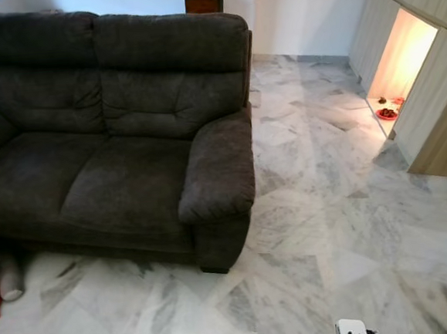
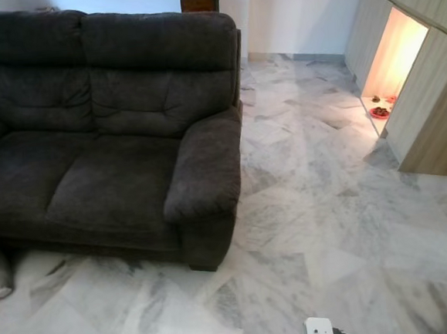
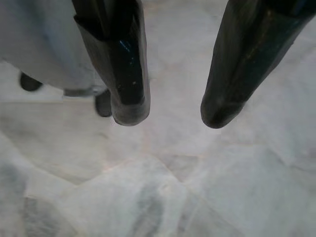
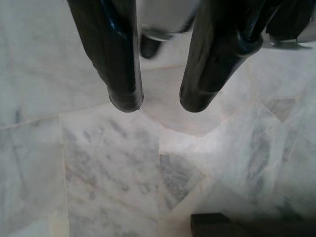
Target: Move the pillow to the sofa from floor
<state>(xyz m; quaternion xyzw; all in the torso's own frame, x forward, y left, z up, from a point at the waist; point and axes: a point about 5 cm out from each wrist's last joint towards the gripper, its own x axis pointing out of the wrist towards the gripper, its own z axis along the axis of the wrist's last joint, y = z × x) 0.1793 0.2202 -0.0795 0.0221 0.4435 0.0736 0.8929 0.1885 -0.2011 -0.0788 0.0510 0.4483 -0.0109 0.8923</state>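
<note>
A dark grey sofa (image 1: 113,137) fills the left; its armrest edge borders a wide stretch of bare marble floor (image 1: 344,227) running right to the wooden cabinets (image 1: 433,81). The pillow (image 1: 8,278) (grey, partly cut off) lies on the floor by the sofa's front left corner. Left hand (image 3: 170,116) and right hand (image 4: 158,103) hang spread, empty, over the floor.

The sofa (image 1: 113,137) sits on the left, back toward the far wall, with open floor (image 1: 329,228) stretching out to its right and in front. A bolster (image 1: 9,278) lies on the floor by the sofa's front left corner. A small table (image 1: 203,0) stands behind the sofa. Cabinets (image 1: 433,81) run along the right side, with a lit niche (image 1: 399,56) set into them.
</note>
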